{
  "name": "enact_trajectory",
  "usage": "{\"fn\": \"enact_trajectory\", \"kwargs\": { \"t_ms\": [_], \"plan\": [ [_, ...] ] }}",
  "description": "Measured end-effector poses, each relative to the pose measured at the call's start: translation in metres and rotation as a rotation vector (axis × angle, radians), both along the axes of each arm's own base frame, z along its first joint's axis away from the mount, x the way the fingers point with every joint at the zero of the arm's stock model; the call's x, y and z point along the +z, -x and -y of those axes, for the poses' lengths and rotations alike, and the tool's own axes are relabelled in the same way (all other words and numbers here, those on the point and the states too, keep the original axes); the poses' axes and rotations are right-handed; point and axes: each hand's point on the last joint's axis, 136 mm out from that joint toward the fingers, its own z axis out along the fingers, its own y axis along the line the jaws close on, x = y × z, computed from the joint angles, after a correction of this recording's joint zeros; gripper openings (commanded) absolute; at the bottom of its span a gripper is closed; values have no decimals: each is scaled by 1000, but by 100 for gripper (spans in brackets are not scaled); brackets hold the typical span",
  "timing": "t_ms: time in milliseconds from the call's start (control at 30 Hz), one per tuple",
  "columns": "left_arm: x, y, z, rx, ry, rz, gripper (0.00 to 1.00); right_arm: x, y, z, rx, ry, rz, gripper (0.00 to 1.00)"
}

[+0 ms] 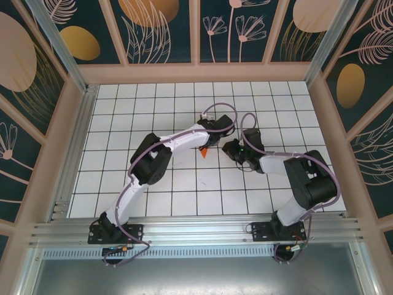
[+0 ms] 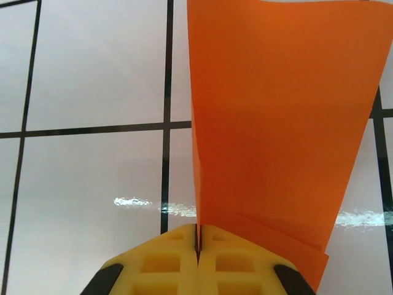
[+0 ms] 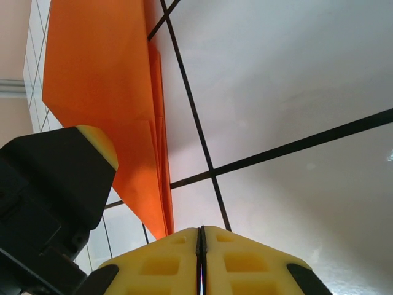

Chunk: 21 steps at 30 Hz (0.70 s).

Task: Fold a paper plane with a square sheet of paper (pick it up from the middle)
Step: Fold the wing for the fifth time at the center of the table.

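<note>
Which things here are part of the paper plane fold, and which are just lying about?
Job: folded orange paper; left gripper, jaws shut on it; right gripper, jaws slightly open beside it.
Not the job: white grid table; patterned wall panels.

count | paper plane: 1, orange, folded | arms: 2 – left arm, right arm | pincers: 2 – left pincer, right pincer | yellow fingers per pincer: 2 | white tiled surface: 1
</note>
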Motion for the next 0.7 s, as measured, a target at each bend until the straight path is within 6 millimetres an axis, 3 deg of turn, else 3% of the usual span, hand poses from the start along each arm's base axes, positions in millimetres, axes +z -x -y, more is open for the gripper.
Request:
{"fn": "enact_trajectory", "kwargs": {
  "t_ms": [233, 367, 500, 700],
  "plan": [
    [-5, 9, -12, -51, -96, -33, 0, 4, -6, 0, 34, -25, 3, 10],
    [-13, 28, -23, -102, -104, -101, 0, 17, -32, -15, 97, -50, 40, 10],
    [-3, 35, -18, -147, -45, -112, 0, 28, -65, -32, 159, -76, 71, 10],
    [16, 34, -6, -186, 33, -84, 0, 15, -96, -47, 225, -88, 34, 9]
  ]
}}
